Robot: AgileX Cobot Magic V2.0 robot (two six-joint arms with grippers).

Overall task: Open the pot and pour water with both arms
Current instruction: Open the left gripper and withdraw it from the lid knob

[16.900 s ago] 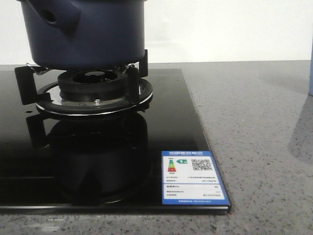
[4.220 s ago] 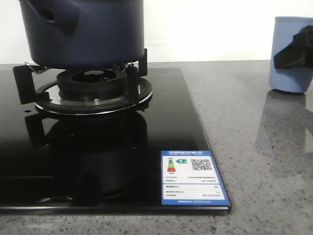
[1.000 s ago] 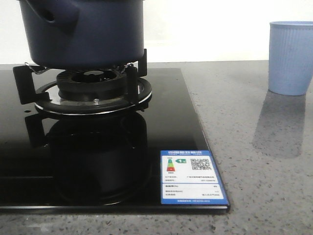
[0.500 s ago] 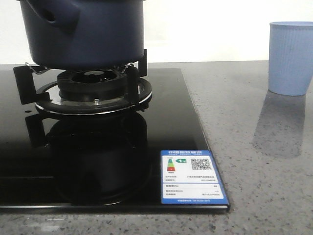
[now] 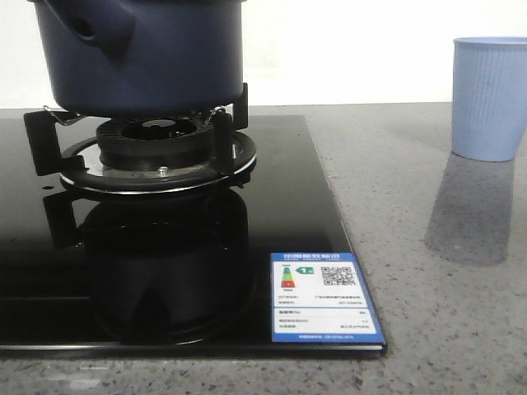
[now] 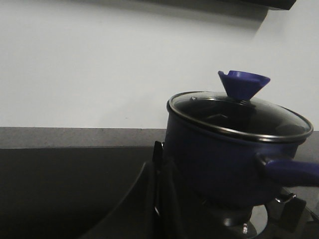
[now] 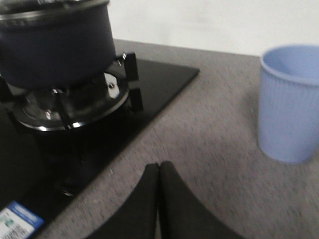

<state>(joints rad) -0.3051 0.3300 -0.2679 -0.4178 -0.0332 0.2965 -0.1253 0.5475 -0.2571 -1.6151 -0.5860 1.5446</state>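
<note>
The dark navy pot (image 5: 148, 58) stands on the burner grate of the black glass hob; its stubby handle with a hole (image 5: 86, 25) points front-left. In the left wrist view the pot (image 6: 224, 159) wears a glass lid (image 6: 239, 114) with a blue cone knob (image 6: 243, 83). It also shows in the right wrist view (image 7: 55, 45). My left gripper (image 6: 159, 167) is shut and empty, low beside the pot. My right gripper (image 7: 158, 167) is shut and empty above the grey counter, between hob and cup. Neither gripper shows in the front view.
A pale blue ribbed cup (image 5: 490, 97) stands on the grey speckled counter at the right, and shows in the right wrist view (image 7: 289, 102). The burner grate (image 5: 156, 152) has raised black prongs. A blue-and-white label (image 5: 323, 295) sits on the hob's front right corner.
The cup was brought in at the right by a black gripper and left standing there; that gripper has left the front view. In the last second nothing has moved.
</note>
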